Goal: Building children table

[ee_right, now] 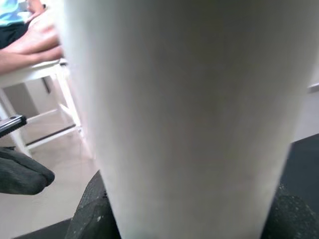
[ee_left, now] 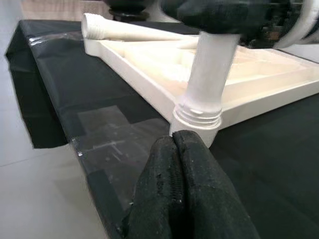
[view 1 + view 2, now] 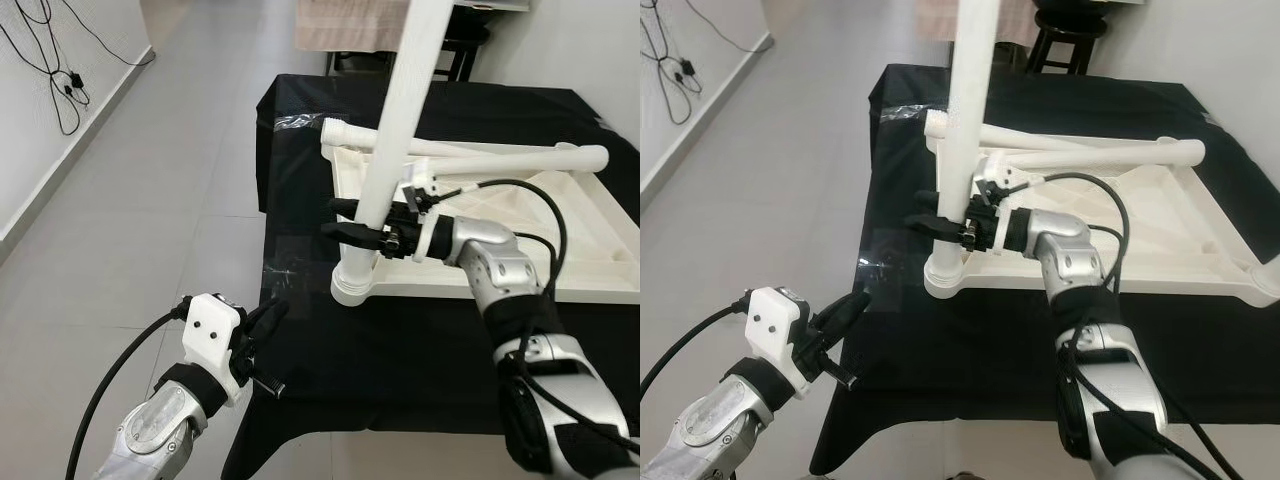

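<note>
The right gripper (image 3: 365, 228) clasped the upright white leg (image 3: 395, 140) low, seated in the upturned tabletop's (image 3: 590, 250) corner socket; probably light, stiff, slippery plastic; the left gripper (image 3: 262, 325) hung clenched, empty.

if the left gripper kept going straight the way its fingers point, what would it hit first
Probably the threaded base of the upright white plastic table leg, where it meets the corner of the overturned white tabletop. The left gripper is shut; depth is unclear.

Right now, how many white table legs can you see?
2. One upright leg stands in the tabletop's near-left corner, held by the right gripper. One loose leg lies across the tabletop's far side. Others may be hidden.
</note>
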Motion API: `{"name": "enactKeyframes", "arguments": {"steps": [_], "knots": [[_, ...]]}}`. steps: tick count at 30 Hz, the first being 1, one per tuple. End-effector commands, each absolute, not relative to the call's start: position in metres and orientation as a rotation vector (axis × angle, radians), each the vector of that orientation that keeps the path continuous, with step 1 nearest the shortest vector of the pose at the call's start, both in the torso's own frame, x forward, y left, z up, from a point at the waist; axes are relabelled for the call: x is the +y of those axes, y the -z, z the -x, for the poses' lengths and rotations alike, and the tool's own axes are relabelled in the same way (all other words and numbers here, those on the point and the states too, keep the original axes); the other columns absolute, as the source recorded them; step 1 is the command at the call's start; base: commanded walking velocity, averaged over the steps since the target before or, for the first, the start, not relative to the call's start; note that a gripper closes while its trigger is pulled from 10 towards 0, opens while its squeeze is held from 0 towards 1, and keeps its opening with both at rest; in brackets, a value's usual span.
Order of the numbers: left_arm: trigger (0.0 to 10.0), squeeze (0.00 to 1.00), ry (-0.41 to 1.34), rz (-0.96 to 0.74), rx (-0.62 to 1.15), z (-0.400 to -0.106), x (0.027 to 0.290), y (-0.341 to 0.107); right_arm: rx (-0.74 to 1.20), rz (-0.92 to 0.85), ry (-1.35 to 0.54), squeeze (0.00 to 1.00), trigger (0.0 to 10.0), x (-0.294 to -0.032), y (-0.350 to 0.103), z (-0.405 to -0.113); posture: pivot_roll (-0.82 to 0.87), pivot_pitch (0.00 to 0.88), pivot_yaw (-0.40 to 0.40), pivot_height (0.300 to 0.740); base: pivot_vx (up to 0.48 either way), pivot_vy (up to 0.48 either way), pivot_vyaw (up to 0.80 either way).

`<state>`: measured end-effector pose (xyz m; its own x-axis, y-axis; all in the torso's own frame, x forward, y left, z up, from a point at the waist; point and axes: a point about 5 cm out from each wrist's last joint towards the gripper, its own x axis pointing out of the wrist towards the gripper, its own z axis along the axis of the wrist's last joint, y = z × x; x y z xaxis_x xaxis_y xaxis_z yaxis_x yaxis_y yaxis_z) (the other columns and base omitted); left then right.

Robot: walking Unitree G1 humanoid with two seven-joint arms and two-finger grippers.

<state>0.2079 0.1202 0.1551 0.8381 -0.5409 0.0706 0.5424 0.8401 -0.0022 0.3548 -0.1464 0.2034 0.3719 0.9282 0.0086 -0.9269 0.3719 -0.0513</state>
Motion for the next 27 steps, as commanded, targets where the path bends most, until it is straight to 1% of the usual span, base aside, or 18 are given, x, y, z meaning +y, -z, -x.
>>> {"name": "enactKeyframes", "arguments": {"steps": [1,2,4,5,6,7,8,10,18,19,20,21,22,23,26,27], "knots": [[10.0,0.00,0.572,0.020,-0.069,-0.206,0.120,-0.155,0.025,0.015,-1.173,0.00,0.0,-0.144,-0.187,-0.351,0.07,0.113,-0.088,0.740,0.000,0.000,0.00],[10.0,0.00,0.572,0.020,-0.070,-0.206,0.121,-0.156,0.032,0.017,-1.082,0.00,0.0,-0.140,-0.181,-0.347,0.07,0.118,-0.091,0.740,0.000,0.000,0.00],[10.0,0.00,0.572,0.020,-0.070,-0.206,0.121,-0.156,0.032,0.017,-1.082,0.00,0.0,-0.140,-0.181,-0.347,0.07,0.118,-0.091,0.740,0.000,0.000,0.00],[10.0,0.00,0.571,0.019,-0.071,-0.206,0.124,-0.157,0.038,-0.088,-0.619,0.00,0.0,-0.116,-0.155,-0.335,0.05,0.134,-0.077,0.740,0.000,0.000,0.00],[10.0,0.00,0.570,0.019,-0.070,-0.206,0.125,-0.157,0.031,-0.110,-0.483,0.00,0.0,-0.105,-0.147,-0.324,0.05,0.129,-0.074,0.740,0.000,0.000,0.00],[10.0,0.00,0.570,0.018,-0.070,-0.207,0.126,-0.157,0.020,-0.121,-0.417,0.00,0.0,-0.099,-0.144,-0.317,0.05,0.128,-0.072,0.740,0.000,0.000,0.00],[10.0,0.00,0.570,0.018,-0.070,-0.208,0.126,-0.157,0.020,-0.098,-0.454,0.00,0.0,-0.091,-0.142,-0.315,0.05,0.122,-0.071,0.740,0.000,0.000,0.00],[10.0,0.00,0.571,0.018,-0.069,-0.209,0.126,-0.157,0.015,-0.073,-0.478,0.00,0.0,-0.088,-0.143,-0.317,0.05,0.119,-0.079,0.740,0.000,0.000,0.00],[10.0,0.00,0.570,0.018,-0.074,-0.210,0.125,-0.157,0.041,-0.072,-0.521,0.00,0.0,-0.089,-0.144,-0.322,0.05,0.116,-0.097,0.740,0.000,0.000,0.00],[10.0,0.00,0.567,0.018,-0.078,-0.211,0.124,-0.157,0.052,-0.080,-0.531,0.00,10.0,-0.090,-0.146,-0.325,0.06,0.113,-0.099,0.740,0.000,0.000,0.00],[10.0,0.00,0.567,0.018,-0.078,-0.211,0.124,-0.157,0.052,-0.080,-0.531,0.00,10.0,-0.090,-0.146,-0.325,0.06,0.113,-0.099,0.740,0.000,0.000,0.00],[10.0,0.00,0.566,0.018,-0.079,-0.211,0.123,-0.157,0.037,-0.087,-0.595,0.63,10.0,-0.089,-0.152,-0.326,0.06,0.111,-0.098,0.740,0.000,0.000,0.00],[10.0,0.00,0.566,0.020,-0.080,-0.211,0.123,-0.157,0.013,-0.076,-0.626,1.00,10.0,-0.090,-0.160,-0.329,0.05,0.111,-0.096,0.740,0.000,0.000,0.00],[10.0,0.00,0.568,0.021,-0.081,-0.211,0.123,-0.157,-0.005,-0.070,-0.678,1.00,10.0,-0.090,-0.169,-0.333,0.05,0.110,-0.096,0.740,0.000,0.000,0.00],[10.0,0.00,0.569,0.022,-0.081,-0.211,0.123,-0.157,-0.017,-0.064,-0.707,1.00,10.0,-0.090,-0.174,-0.335,0.05,0.110,-0.096,0.740,0.000,0.000,0.00],[10.0,0.00,0.570,0.022,-0.081,-0.212,0.122,-0.157,-0.024,-0.074,-0.743,0.79,10.0,-0.088,-0.180,-0.337,0.06,0.105,-0.103,0.740,0.000,0.000,0.00]]}}
